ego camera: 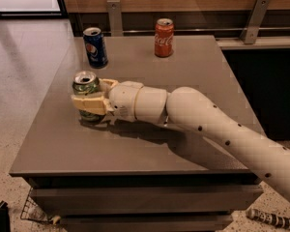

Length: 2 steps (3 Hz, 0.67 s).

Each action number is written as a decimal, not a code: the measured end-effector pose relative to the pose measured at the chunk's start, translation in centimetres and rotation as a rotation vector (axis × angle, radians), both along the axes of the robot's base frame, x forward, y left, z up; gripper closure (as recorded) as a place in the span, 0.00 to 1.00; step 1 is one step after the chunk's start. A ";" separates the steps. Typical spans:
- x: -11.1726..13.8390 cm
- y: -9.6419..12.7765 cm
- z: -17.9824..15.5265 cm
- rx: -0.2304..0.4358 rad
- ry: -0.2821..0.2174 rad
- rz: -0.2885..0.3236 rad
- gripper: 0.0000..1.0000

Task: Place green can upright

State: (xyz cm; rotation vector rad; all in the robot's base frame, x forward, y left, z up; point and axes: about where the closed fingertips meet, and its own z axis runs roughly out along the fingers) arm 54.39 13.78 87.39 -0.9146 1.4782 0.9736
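Green can (85,82) upright on counter (193,62), near left edge, w/ gripper (93,95) fingers (89,104) clasped round its body. Blue can (95,47) & red can (164,37) stand by back edge, well apart from it, bare counter btwn

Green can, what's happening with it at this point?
The robot's pincer is shut around the green can, which is upright near the left edge of the table as seen here, its base at or just above the surface. It has not been let go. A Pepsi can and a Coke can stand upright farther back, untouched.
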 end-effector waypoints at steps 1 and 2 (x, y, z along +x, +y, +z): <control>0.0 0.0 0.2 0.000 0.000 0.000 0.83; 0.0 0.0 0.2 0.000 0.000 0.000 0.61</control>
